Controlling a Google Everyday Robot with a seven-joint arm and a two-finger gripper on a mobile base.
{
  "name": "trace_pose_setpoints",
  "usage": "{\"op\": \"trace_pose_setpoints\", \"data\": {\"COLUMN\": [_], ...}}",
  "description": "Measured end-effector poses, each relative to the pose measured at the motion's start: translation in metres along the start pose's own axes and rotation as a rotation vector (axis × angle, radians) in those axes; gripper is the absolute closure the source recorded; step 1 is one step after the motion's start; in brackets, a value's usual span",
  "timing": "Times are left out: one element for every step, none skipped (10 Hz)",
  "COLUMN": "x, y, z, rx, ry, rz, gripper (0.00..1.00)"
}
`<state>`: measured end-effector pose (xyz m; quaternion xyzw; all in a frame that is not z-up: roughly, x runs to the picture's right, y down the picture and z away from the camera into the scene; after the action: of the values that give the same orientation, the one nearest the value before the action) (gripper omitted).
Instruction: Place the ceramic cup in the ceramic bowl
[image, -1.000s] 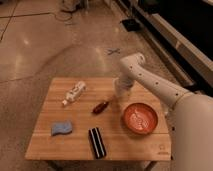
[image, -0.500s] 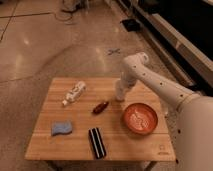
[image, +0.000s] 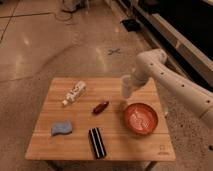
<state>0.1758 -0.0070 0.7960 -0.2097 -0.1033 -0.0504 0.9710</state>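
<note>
The ceramic bowl (image: 141, 118) is a wide orange-red dish with a whitish pattern inside, on the right part of the wooden table (image: 60, 145). My gripper (image: 126, 95) hangs from the white arm that reaches in from the right. It is over the table just behind and left of the bowl. A small pale ceramic cup (image: 125, 93) shows at the gripper, upright and above the tabletop, and the gripper is shut on it. The cup is outside the bowl's rim.
A white bottle with a printed label (image: 75, 93) lies at the back left. A small dark-red oblong object (image: 100, 107) lies mid-table. A blue sponge-like piece (image: 62, 129) sits front left, and a black oblong object (image: 96, 142) lies at the front middle.
The arm and gripper, with the pale cup, have shifted slightly right, toward the bowl. The other objects have not moved.
</note>
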Motion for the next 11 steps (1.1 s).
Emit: {"op": "trace_pose_setpoints", "data": {"x": [0.014, 0.027, 0.037, 0.04, 0.042, 0.038, 0.032, 0.025, 0.019, 0.018, 0.016], "y": [0.015, 0.031, 0.051, 0.069, 0.084, 0.113, 0.128, 0.142, 0.154, 0.157, 0.157], "z": [-0.015, -0.028, -0.039, -0.045, -0.047, -0.046, -0.043, -0.038, -0.031, -0.024, -0.017], "rx": [0.005, 0.008, 0.006, 0.001, -0.001, -0.004, -0.003, 0.0, 0.015, 0.04, 0.063], "ry": [0.0, 0.0, 0.002, 0.004, 0.009, 0.017, 0.021, 0.027, 0.042, 0.067, 0.09], "rz": [0.022, 0.044, 0.056, 0.059, 0.057, 0.048, 0.036, 0.024, 0.014, 0.013, 0.013], "gripper": [1.0, 1.0, 1.0, 1.0, 1.0, 1.0, 1.0, 1.0, 0.99, 0.94, 0.85]}}
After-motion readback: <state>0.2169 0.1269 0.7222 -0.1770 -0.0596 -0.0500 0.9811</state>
